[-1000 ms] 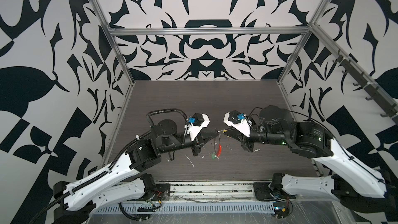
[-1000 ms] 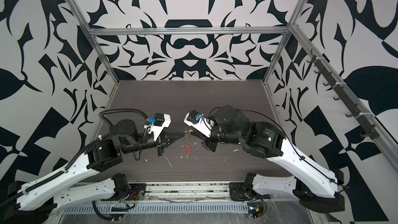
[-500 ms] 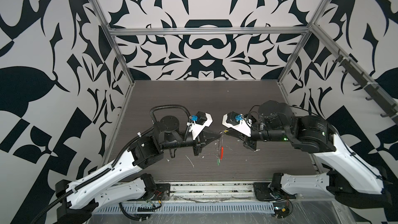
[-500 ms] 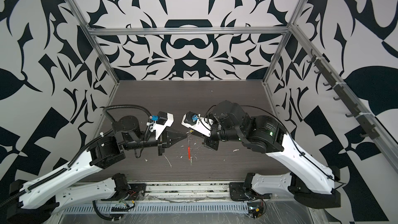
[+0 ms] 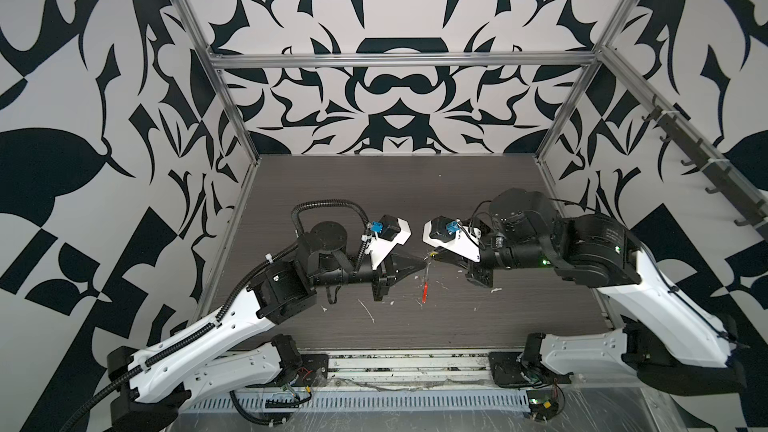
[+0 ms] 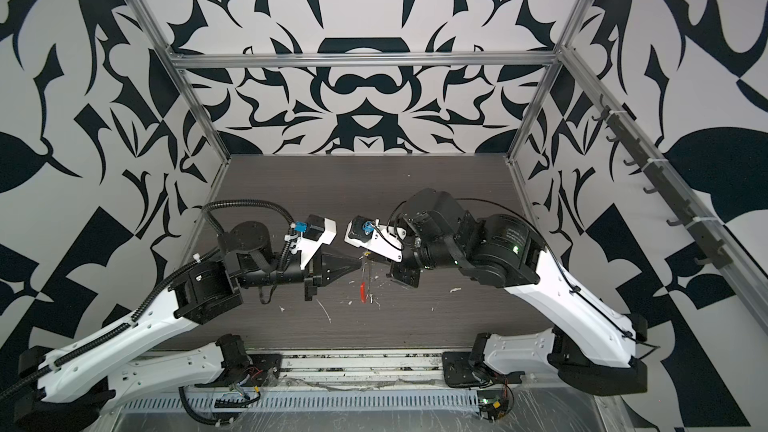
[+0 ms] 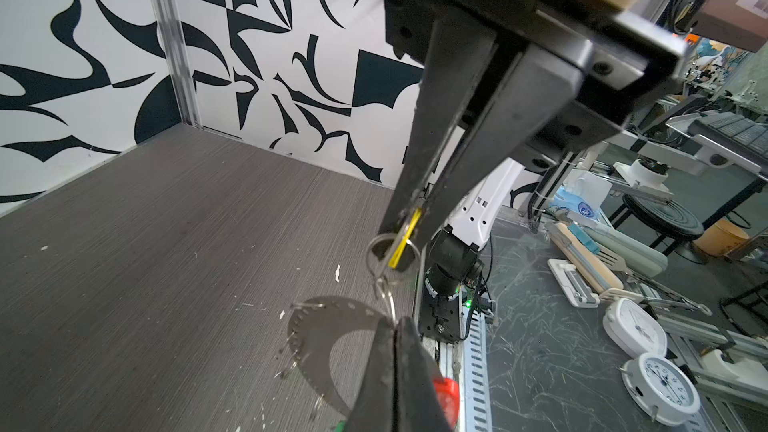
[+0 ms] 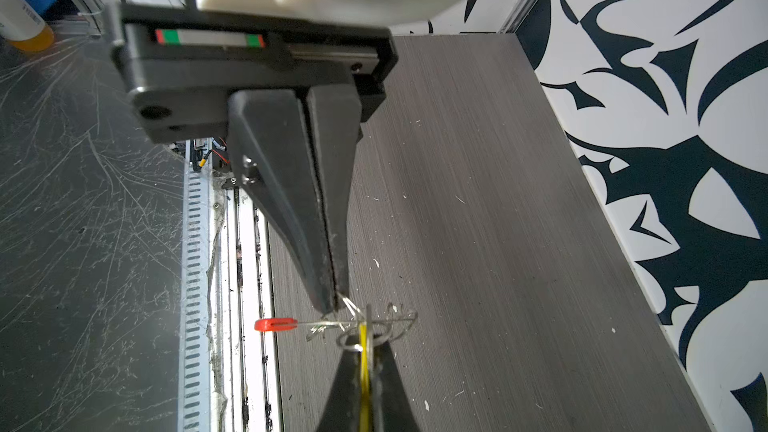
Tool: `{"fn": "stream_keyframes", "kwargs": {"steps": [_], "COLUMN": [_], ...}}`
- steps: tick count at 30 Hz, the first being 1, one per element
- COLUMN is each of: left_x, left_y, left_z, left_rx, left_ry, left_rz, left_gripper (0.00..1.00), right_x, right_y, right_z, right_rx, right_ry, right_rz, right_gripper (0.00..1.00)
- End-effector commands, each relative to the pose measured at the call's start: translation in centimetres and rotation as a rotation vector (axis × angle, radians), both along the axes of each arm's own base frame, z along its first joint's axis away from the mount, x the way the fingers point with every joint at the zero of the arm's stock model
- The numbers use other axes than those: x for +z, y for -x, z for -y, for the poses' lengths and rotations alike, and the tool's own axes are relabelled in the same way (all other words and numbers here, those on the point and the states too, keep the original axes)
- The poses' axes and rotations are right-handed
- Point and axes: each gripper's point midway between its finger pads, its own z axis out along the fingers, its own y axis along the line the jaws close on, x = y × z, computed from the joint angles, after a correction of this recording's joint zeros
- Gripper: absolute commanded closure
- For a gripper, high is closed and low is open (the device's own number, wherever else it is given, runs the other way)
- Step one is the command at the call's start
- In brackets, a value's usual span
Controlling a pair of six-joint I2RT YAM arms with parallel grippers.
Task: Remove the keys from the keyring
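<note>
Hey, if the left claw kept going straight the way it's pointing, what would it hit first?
Most likely the yellow tag, pinched in the right claw facing it nearly tip to tip. Depth is unclear, so it might slip just past.

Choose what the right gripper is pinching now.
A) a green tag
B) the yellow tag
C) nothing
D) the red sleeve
B: in the right wrist view, the right gripper is shut on the yellow tag, with the red sleeve apart from it.
</note>
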Motion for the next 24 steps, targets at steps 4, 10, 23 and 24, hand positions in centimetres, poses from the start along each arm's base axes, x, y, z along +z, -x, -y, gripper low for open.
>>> {"fn": "stream_keyframes", "kwargs": {"steps": [4, 10, 23, 24], "left_x": [-1.6, -1.5, -0.2, -0.2], "left_y": [1.0, 0.2, 1.5, 1.5], "left_z": [0.2, 0.1, -0.4, -0.4], "left_rx": [-0.066, -0.022, -0.086, -0.086], "left_ry": [-0.066, -0.068, -0.038, -0.036], "left_rz": [-0.062, -0.053, -0.054, -0.054], "left_gripper": [1.0, 1.0, 1.0, 1.0], "right_x": [5.8, 6.1, 5.8, 5.8], "right_y": [0.1, 0.4, -0.4, -0.5], "right_z": [-1.8, -2.6, -2.2, -2.2], "right_rx": [0.064, 0.088, 0.038, 0.032], "right_ry": [-0.179, -0.203, -0.196, -0.197], "right_rz": [0.08, 0.059, 0.088, 0.089], "right_gripper": [1.0, 1.0, 0.86, 0.85]}}
